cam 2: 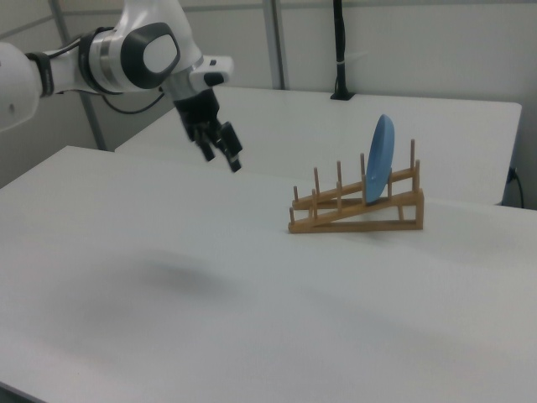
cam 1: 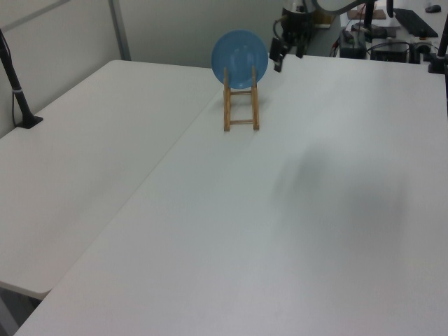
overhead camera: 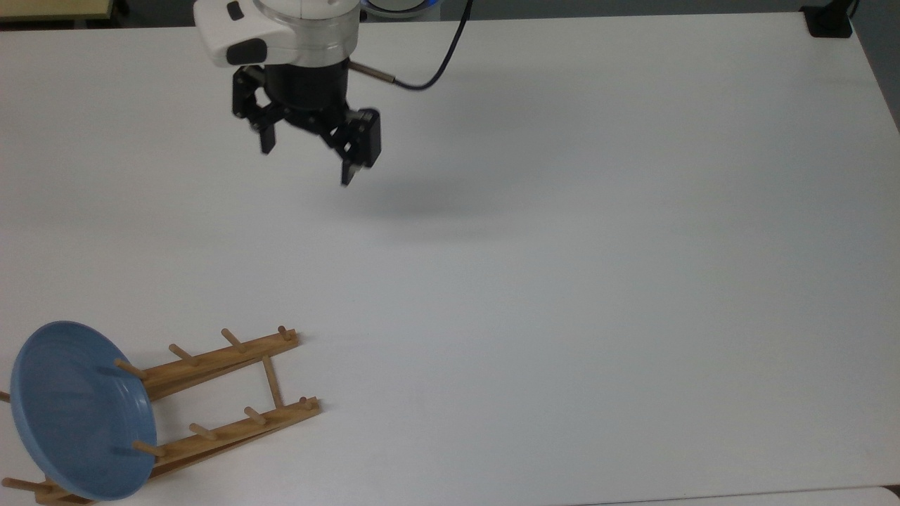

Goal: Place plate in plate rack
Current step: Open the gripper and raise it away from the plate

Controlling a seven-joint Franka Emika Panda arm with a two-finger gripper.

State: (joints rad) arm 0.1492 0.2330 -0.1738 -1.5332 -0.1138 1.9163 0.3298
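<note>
no legible text, labels, brands, numbers or signs on anything in view

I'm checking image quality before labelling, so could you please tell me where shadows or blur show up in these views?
Top view: a soft grey shadow lies on the table below the tool, whose fingers look slightly smeared. Left view: a faint broad shadow sits right of centre; the plate is crisp. Right view: a diffuse dark patch lies at lower left, far from the rack.

White table (overhead camera: 562,281) mostly bare, second white table (cam 1: 77,147) butted against it on left view's left. Black post (cam 1: 15,84) clamped at far edge there.
</note>
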